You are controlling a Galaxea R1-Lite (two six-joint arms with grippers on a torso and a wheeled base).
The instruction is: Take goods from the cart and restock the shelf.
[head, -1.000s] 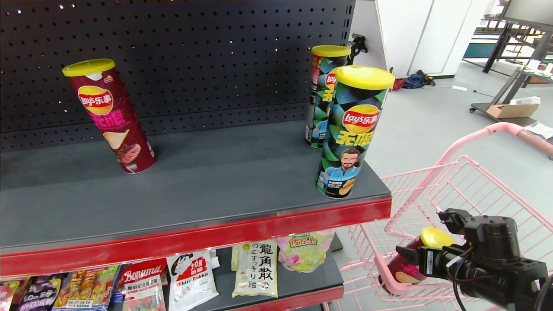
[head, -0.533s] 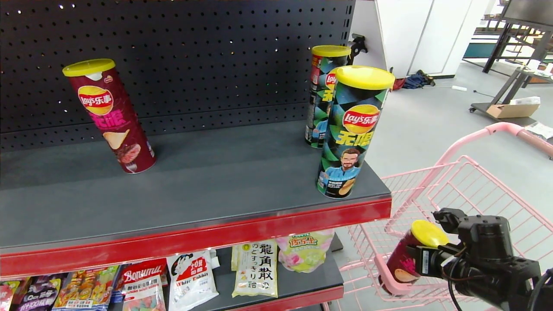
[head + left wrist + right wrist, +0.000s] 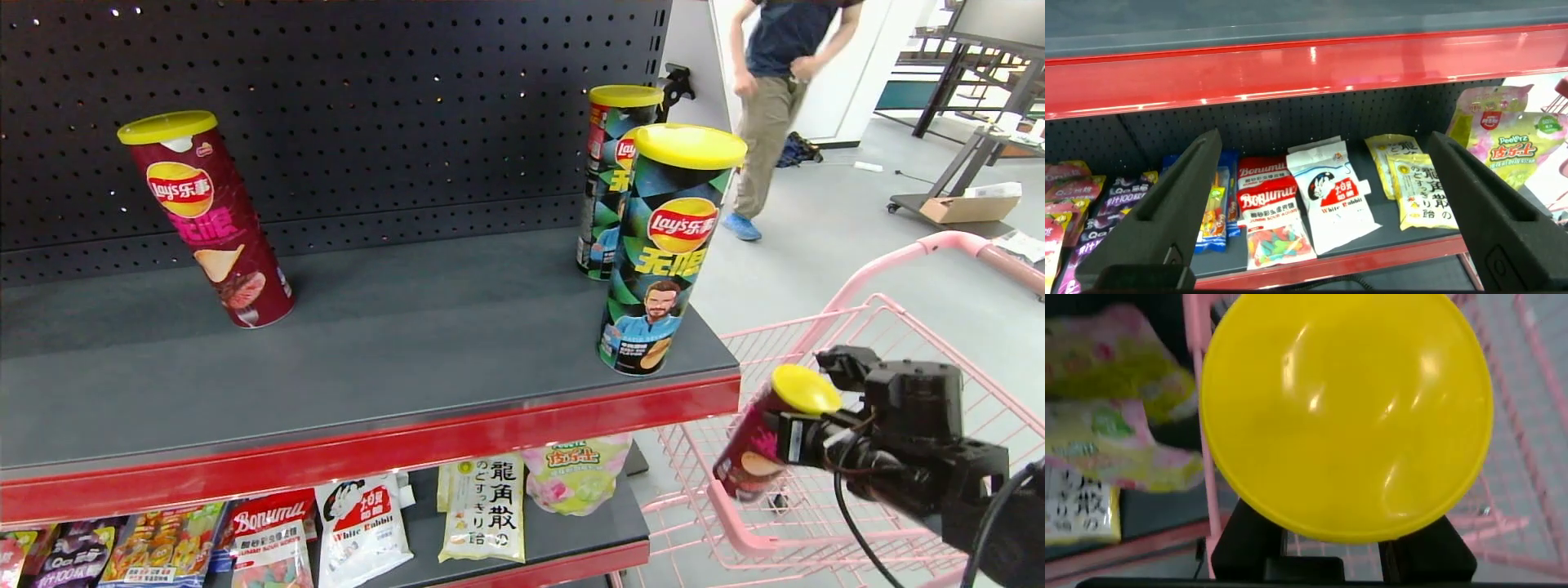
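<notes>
One maroon chip can [image 3: 749, 451], clamped near its lid by the right tool [image 3: 816, 402], hangs tilted just below and right of the shelf [image 3: 408, 343], so a careless lift could strike the shelf's red lip [image 3: 490, 429] or topple the green can [image 3: 665, 253] at the shelf's front corner.

Bright, even overhead light fills my views, glinting on the shelf lip [image 3: 1315, 61] and the blurred, too-close yellow-lidded can [image 3: 1347, 416], while the standing maroon can [image 3: 214, 229] at 9 o'clock leans with lens distortion.
</notes>
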